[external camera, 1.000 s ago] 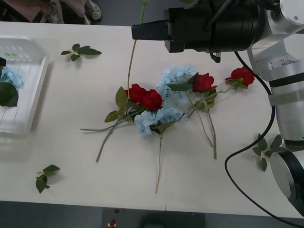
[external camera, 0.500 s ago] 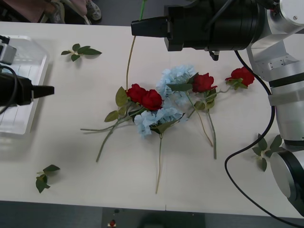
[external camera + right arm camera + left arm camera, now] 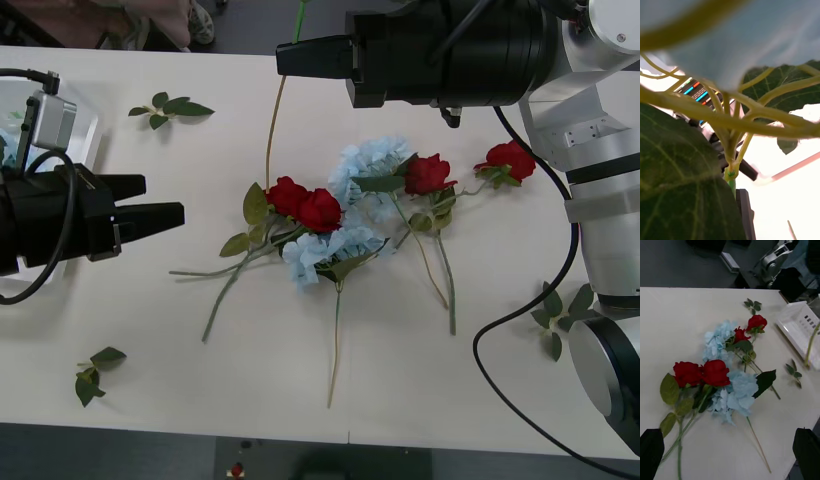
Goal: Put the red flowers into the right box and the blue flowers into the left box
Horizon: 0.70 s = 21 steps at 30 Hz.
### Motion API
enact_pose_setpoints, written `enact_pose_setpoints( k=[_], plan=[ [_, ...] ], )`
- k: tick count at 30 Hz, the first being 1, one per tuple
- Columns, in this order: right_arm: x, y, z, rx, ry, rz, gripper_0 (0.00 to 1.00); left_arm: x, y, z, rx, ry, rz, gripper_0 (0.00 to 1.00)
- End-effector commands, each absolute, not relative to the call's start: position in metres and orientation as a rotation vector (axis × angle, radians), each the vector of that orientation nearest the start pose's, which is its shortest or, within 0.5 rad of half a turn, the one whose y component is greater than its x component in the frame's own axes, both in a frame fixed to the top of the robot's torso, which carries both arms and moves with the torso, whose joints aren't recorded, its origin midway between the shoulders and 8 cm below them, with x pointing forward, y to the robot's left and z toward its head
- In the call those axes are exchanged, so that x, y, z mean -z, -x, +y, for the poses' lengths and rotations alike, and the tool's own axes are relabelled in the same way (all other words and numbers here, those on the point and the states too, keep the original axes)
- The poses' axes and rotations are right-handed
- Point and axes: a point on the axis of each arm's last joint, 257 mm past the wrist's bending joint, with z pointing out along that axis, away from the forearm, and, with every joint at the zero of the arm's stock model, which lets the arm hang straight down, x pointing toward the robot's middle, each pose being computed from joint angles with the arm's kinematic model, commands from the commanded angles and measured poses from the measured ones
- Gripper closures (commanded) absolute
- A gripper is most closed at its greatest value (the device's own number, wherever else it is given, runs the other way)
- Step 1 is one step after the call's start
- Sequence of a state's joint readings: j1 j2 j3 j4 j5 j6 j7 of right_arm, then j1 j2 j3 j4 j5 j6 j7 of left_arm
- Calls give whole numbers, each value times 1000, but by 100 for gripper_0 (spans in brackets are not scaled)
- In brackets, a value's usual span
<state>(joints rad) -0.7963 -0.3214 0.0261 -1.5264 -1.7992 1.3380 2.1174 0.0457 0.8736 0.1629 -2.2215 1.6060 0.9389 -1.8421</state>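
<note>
Surface: white table [image 3: 200,400], filling most of the front view, with dark floor past its upper edge.
Red flowers: two rose heads [image 3: 305,205] side by side at centre frame; a third [image 3: 428,173] and a fourth [image 3: 508,158] to the right of centre. Stems trail toward the lower left and lower centre.
Blue flowers: one cluster [image 3: 368,165] just above centre, another [image 3: 325,250] just below the paired roses, touching them.
Left box: translucent white bin [image 3: 75,150] at the left edge, mostly hidden behind the left arm.
Right box: white tray [image 3: 799,330] at the right of the left wrist view, on the table past the flower pile.
Left gripper [image 3: 150,200]: mid-left of the front view, above the table, black fingers spread apart and empty, pointing toward the pile.
Right gripper [image 3: 300,62]: top centre of the front view; fingers closed. A thin tan stem [image 3: 272,130] hangs below it to the roses.
Loose leaf sprigs: upper left [image 3: 168,108], lower left [image 3: 92,375], right edge [image 3: 560,315].
</note>
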Motion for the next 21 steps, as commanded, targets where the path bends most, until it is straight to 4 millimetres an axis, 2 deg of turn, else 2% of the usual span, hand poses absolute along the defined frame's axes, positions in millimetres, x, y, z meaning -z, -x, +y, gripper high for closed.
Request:
enact_pose_setpoints(
  k=[1,6,15,21],
  plan=[
    [-66,-414,54,-1412,1125,1391,100,44,-379,131,863,-698,1777,0],
    [-66,-414,54,-1412,1125,1391,100,25,-376,96,948,-716,1696,0],
    [-66,-414,54,-1412,1125,1391,100,20,-405,52,959,-731,1645,0],
    [-66,-414,54,-1412,1125,1391,100,19,-420,50,910,-711,1634,0]
  ],
)
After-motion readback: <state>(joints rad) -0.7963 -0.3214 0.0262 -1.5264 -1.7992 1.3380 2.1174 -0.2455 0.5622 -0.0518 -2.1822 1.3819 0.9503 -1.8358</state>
